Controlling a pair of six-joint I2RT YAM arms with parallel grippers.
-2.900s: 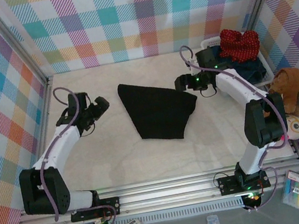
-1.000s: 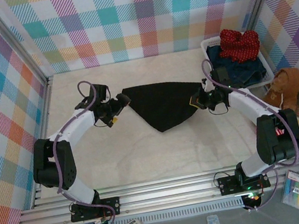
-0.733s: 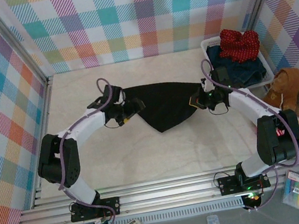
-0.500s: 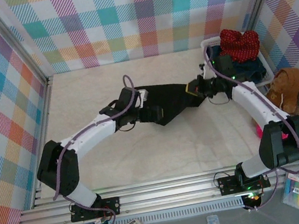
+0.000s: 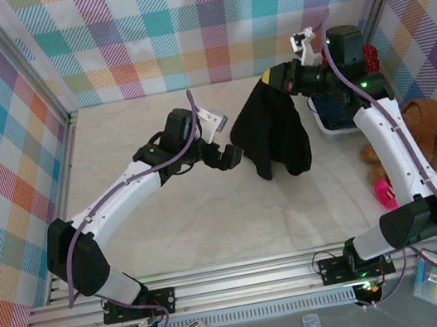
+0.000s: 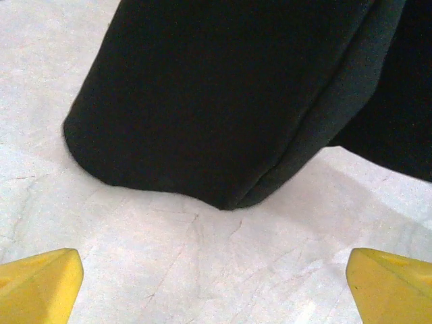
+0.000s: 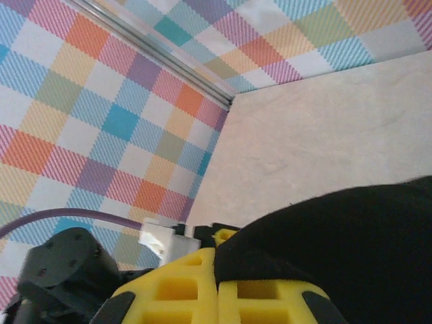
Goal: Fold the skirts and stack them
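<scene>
Whereas half a second ago the black skirt [image 5: 272,133] lay spread on the table [image 5: 171,230], between both arms, it now hangs in the air from the right gripper [image 5: 280,78], which has risen toward the 1 o'clock side of the table. In the right wrist view that gripper's yellow fingers [image 7: 182,293] sit pressed together with black cloth bunched over them, so it is pinching the skirt near its top edge.

The left gripper [image 5: 230,157] is still open. Its jaws stand spread wide and empty just at 9 o'clock of the hanging cloth, and the left wrist view shows the rounded lower hem straight ahead, low over the table. Whether the hem touches the surface I cannot tell.

The skirt is therefore not folded. It dangles as a loose, doubled drape from a single grip, which looks like a shake-out or re-lay before a proper fold. The next move likely needs the left gripper to catch a free corner, or the right to lower the cloth flat again.

At 2 o'clock the white basket [image 5: 325,124] holds the remaining garments, with a bit of the red skirt [image 5: 369,53] peeking past the right arm, so stacking has not begun.
</scene>
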